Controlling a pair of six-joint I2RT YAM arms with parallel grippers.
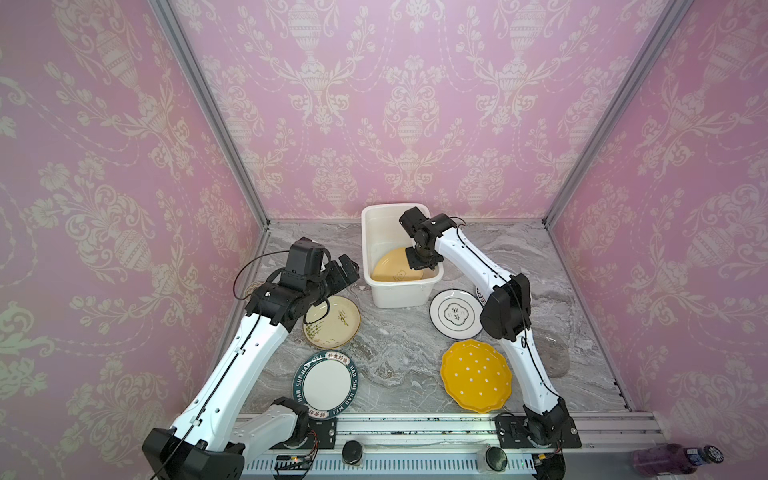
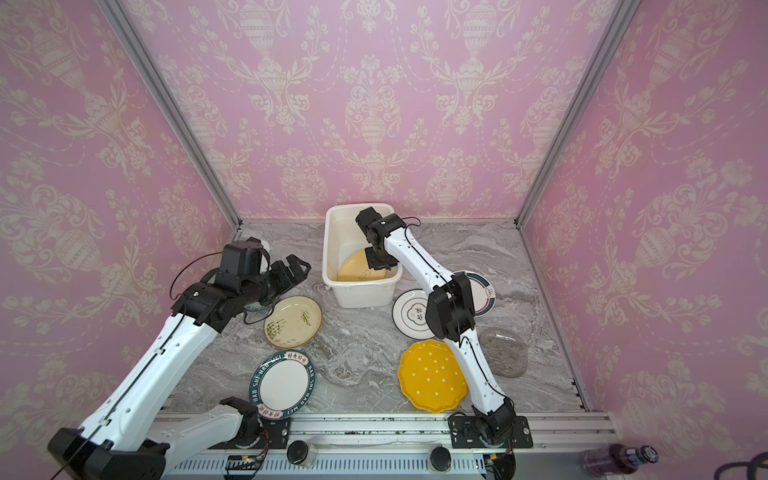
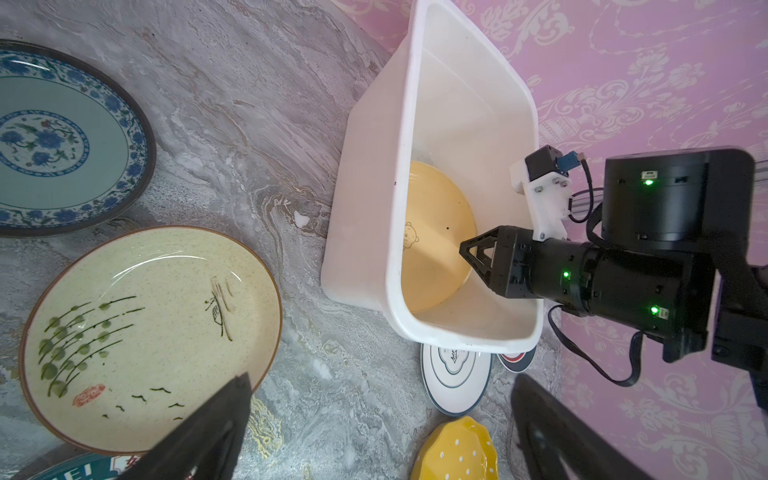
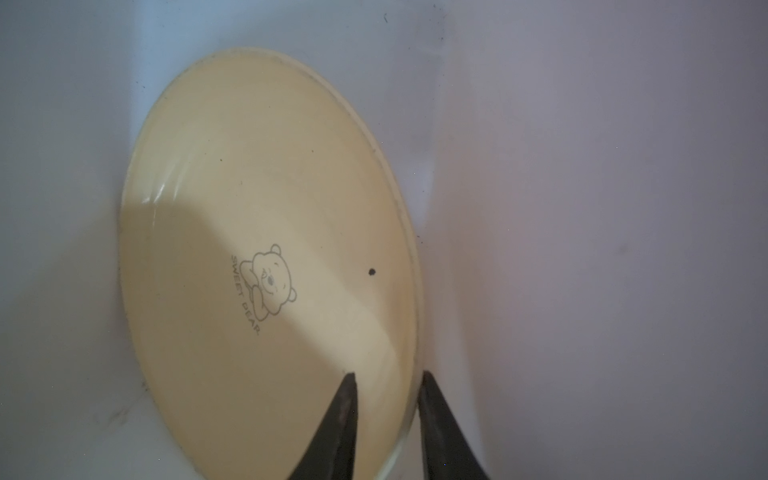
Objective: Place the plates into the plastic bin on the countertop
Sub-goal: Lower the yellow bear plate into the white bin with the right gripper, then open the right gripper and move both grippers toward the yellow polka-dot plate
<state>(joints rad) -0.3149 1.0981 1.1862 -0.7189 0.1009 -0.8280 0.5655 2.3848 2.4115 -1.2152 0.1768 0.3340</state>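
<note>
Right gripper (image 4: 388, 374): jaws narrowly parted astride rim of pale yellow round bear plate (image 4: 257, 187), tilted inside white plastic bin (image 1: 399, 296). Left gripper (image 3: 381, 376): jaws wide.

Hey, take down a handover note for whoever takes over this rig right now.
Left tool: open, empty, above the grey marble countertop beside the white plastic bin.
Right tool: open inside the bin, fingers astride the rim of the pale yellow round bear plate.
Done: that plate is in the bin, tilted.
To do: seven plates on the countertop: cream leaf-painted plate, green-lettered white plate, dark-ringed white plate, orange scalloped dotted plate, clear grey glass plate, blue-patterned plate, red-and-dark-rimmed white plate.
</note>
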